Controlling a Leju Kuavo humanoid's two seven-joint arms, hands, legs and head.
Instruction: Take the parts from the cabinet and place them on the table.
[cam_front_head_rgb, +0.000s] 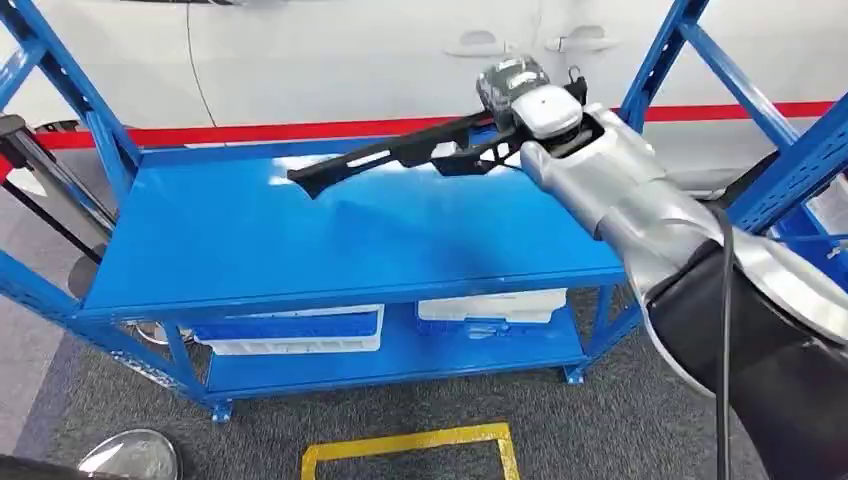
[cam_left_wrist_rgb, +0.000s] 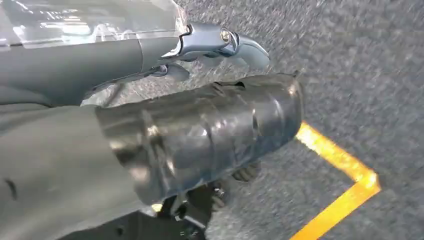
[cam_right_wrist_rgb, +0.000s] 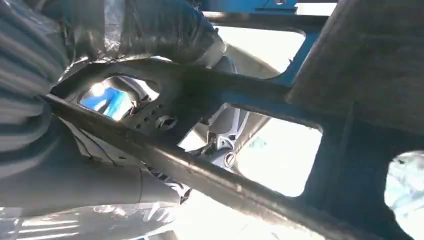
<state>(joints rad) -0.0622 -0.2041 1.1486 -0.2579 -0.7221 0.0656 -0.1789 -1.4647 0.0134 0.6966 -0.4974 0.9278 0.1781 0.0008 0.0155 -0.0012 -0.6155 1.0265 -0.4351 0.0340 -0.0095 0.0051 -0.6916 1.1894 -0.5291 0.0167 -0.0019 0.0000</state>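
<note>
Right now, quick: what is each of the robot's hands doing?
Left hand: hangs over the floor, open.
Right hand: holds a long black part above the blue shelf.

head view: up high on the robot, looking forward and down on the blue shelf unit, mid-range, whole top shelf in frame; right arm comes in from about 4 o'clock.
left wrist view: close behind the left hand, aimed down at grey carpet, a bit blurry.
right wrist view: super close behind the right hand, tilted, looking through the black frame part at blue beams.
shared: head and left wrist both catch the yellow floor tape; head and right wrist both catch the black part and shelf.
</note>
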